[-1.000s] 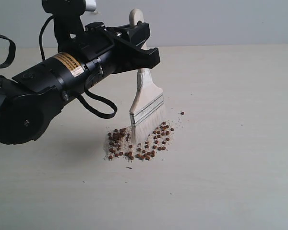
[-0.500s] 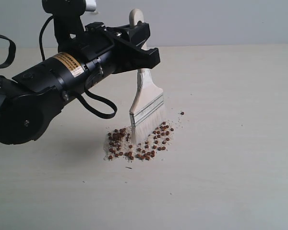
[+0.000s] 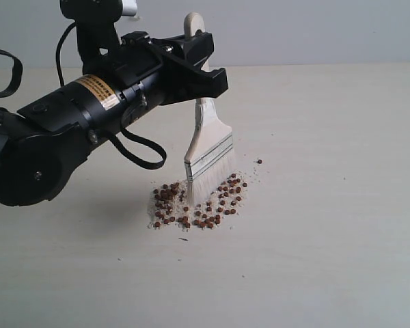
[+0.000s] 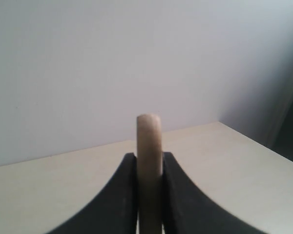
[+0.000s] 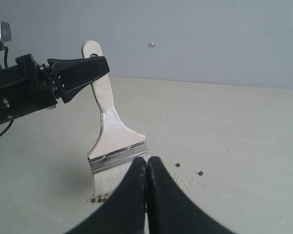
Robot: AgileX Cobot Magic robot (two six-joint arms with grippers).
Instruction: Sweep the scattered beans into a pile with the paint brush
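The paint brush (image 3: 206, 130) stands nearly upright, its white bristles (image 3: 206, 183) touching down in the middle of the beans (image 3: 165, 195). They lie bunched in a loose pile (image 3: 215, 208) with whitish crumbs. My left gripper (image 3: 203, 68) is shut on the wooden handle (image 4: 149, 141), and its black fingers (image 4: 129, 180) press both sides of it. My right gripper (image 5: 147, 160) is shut with nothing in it, held well away from the brush. A few beans (image 5: 98, 199) show beside the bristles.
One stray bean (image 3: 260, 161) lies apart from the cluster, toward the far right. The right wrist view shows two loose beans (image 5: 177, 165) on the pale table (image 3: 328, 137). The left arm's black body (image 3: 48, 143) fills the left side.
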